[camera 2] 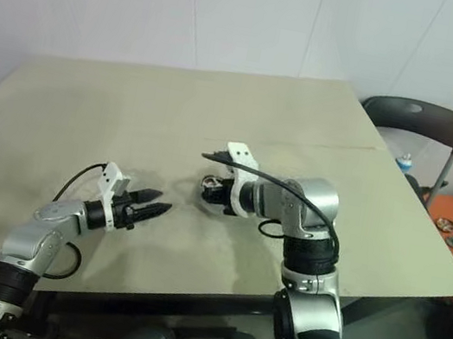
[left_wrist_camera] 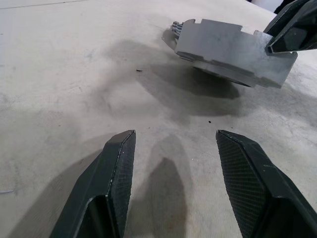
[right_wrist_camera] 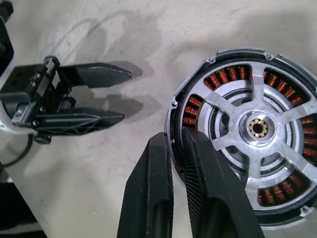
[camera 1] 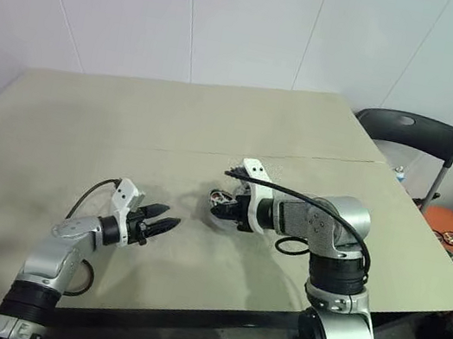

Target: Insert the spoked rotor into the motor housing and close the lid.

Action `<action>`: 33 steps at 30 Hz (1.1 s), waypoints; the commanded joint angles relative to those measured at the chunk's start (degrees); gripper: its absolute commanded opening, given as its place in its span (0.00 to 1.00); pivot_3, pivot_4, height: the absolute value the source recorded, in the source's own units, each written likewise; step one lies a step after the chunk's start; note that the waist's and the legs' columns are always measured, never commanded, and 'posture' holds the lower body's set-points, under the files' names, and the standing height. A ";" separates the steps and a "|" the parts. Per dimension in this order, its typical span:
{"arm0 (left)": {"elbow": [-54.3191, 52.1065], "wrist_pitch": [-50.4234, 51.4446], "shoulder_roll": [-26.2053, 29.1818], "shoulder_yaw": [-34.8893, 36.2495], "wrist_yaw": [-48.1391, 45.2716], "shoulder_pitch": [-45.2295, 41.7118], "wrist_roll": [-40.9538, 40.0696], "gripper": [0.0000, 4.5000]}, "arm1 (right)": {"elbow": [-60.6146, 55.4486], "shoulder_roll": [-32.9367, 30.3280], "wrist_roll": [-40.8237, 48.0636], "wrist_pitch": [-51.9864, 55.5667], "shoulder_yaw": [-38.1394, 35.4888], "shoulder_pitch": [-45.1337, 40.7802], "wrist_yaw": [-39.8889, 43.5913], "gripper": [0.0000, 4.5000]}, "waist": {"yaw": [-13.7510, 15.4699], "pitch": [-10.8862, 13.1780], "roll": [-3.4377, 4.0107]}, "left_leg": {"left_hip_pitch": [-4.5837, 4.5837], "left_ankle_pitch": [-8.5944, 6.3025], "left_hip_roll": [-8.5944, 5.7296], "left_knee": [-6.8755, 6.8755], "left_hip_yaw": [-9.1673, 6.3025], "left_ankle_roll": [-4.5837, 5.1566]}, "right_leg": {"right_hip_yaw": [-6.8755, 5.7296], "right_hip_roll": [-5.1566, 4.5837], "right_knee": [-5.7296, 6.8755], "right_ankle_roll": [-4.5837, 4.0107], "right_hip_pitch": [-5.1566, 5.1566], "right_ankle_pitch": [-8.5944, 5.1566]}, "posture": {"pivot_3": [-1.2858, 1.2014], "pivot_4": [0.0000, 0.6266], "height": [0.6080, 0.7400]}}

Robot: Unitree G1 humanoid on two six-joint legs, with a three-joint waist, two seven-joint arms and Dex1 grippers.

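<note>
Right gripper (right_wrist_camera: 179, 148) clenched on the rim of the round dark-rimmed motor housing (right_wrist_camera: 247, 134), copper windings and silver hub facing the wrist camera; carried tilted just above the beige counter (camera 1: 85, 127), near its middle, probably to present it for handover or inspection. Left gripper (left_wrist_camera: 171, 144) released, empty, fingers (left_wrist_camera: 116, 163) parted, waiting beside it. From the head views, merely a small dark lump; from the left wrist, grey notched underside.

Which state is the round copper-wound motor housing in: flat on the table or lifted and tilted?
Lifted and tilted: the right pincer grips the rim of the round copper-wound motor housing, its shadow beneath on the beige table.
</note>
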 commanded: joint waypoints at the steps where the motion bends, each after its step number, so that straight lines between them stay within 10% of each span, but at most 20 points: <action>1: -0.56 -1.17 0.72 1.62 0.14 -0.78 -0.16 0.61 | 3.39 3.33 3.87 0.33 -3.01 -3.30 -8.19 0.01 | -0.28 0.00 0.01 | 0.01 0.00 0.00 0.00 0.00 0.00 | 0.00 0.00 0.01 0.00 0.00 0.00 | 0.52 0.00 1.00; 9: -0.16 -1.41 0.37 1.40 0.47 -1.41 0.00 0.61 | 11.61 8.29 4.79 0.33 -7.43 -5.02 -18.08 0.01 | -1.10 -0.18 -0.14 | 0.15 -0.03 0.00 -0.01 -0.02 0.07 | 0.00 0.01 0.06 -0.06 0.14 0.04 | 0.52 0.00 1.00; 18: 0.05 -1.59 0.93 1.76 0.58 -1.60 -0.06 0.61 | 18.37 5.45 29.63 0.33 -16.17 -7.30 -11.75 0.76 | -1.60 -0.17 -0.12 | 0.27 -0.04 0.02 -0.11 -0.03 0.09 | 0.00 0.03 0.02 -0.06 0.22 0.04 | 0.52 0.00 1.00; 33: 0.06 -4.03 2.63 3.17 -2.98 -4.60 -1.77 0.61 | 25.47 -3.83 48.04 0.33 -30.15 6.80 -24.74 0.76 | -1.40 -0.18 -0.14 | 0.23 -0.08 0.04 -0.07 0.02 0.17 | 0.02 0.00 -0.03 -0.05 0.25 0.04 | 0.52 0.00 1.00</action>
